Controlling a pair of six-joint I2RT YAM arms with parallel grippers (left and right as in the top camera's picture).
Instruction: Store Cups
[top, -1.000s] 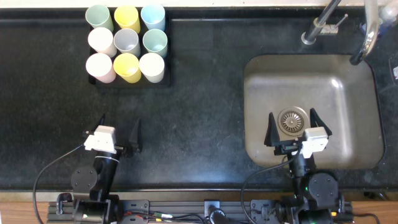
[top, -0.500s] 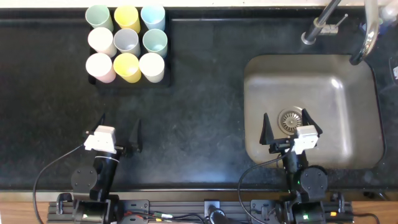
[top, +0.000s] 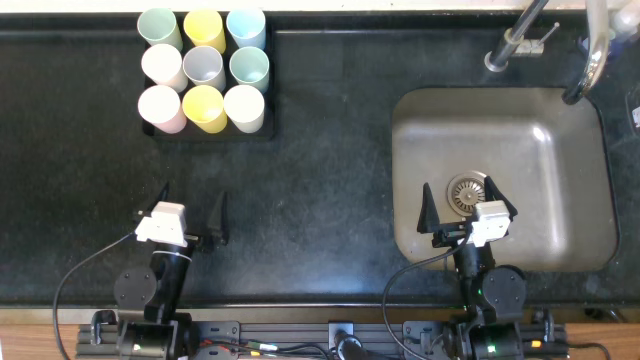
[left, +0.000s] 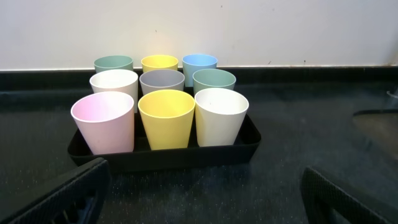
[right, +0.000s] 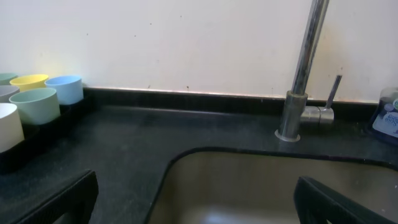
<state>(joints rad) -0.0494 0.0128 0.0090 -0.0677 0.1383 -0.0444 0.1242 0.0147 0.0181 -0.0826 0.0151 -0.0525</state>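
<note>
The left hand (top: 192, 212) hangs over the dark table (top: 330, 150) with its two fingers spread wide, holding nothing and touching nothing. It faces the cups (top: 204, 67) from well apart. The right hand (top: 463, 205), its fingers equally wide apart and likewise empty, is above the near part of the sink (top: 570, 110), close to the drain (top: 468, 192) as seen from above.

The table is a black, speckled stone top with a raised lip along its far edge, where it meets a plain white wall (right: 186, 37). The steel sink is set into its right side, and a chrome tap (top: 515, 35) with a small side lever rises behind the basin.

Nine cups stand upright and mouth up in three rows of three inside a shallow black tray (left: 186, 158) at the far left of the table. The row by the wall runs green, yellow, blue. The middle row is white, grey, green. The nearest row is pink, yellow, white. The cups are packed rim to rim and fill the tray.
</note>
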